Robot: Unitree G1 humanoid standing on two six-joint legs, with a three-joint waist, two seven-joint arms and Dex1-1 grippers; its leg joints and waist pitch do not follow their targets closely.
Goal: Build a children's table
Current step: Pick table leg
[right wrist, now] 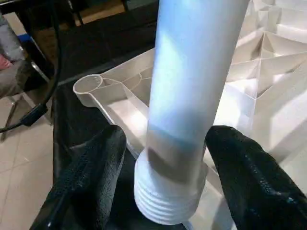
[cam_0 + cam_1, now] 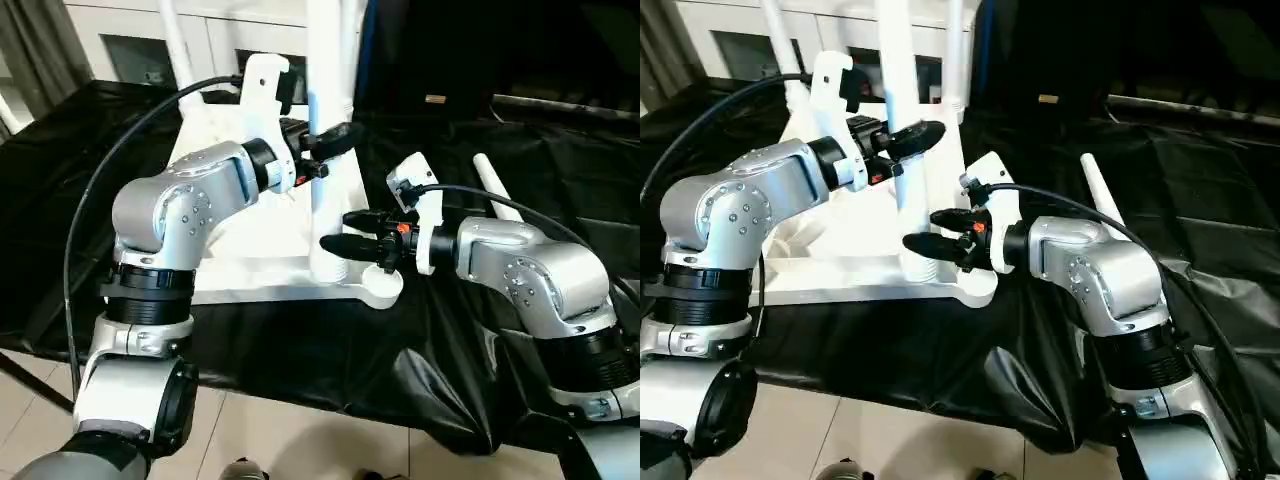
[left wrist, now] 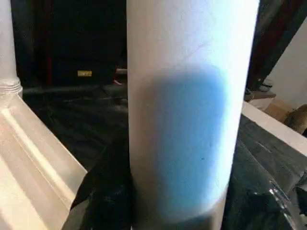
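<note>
A white plastic table top (image 2: 250, 255) lies upside down, ribbed underside up, in the centre left of the head views, on a worktop (image 2: 470, 340) draped in black sheeting. One long white tube leg (image 2: 325, 150) is held upright just right of centre, its lower end hanging free to the left of the empty rounded corner socket (image 2: 380, 287) nearest the camera. In the right wrist view the leg's ribbed, threaded end (image 1: 165, 201) is fully exposed, not in any socket.

The left tool (image 2: 322, 150), reaching in from the left, is closed on the leg partway up, its black fingers (image 3: 103, 191) pressed against either side of the tube. The right tool (image 2: 352, 232), coming from the right, sits lower, near the foot of the same leg. Its two black fingers (image 1: 91, 182) flank the tube with a gap visible on both sides, so it stands open around the leg and is not gripping it.

Two more legs (image 2: 172, 40) rise from the far corners of the top, near the upper edge of the frame. A fourth white leg (image 2: 497, 195) lies loose on the black sheeting at the right, apart from the top. A white glass-door cabinet (image 2: 120, 45) stands behind, at the upper left.
</note>
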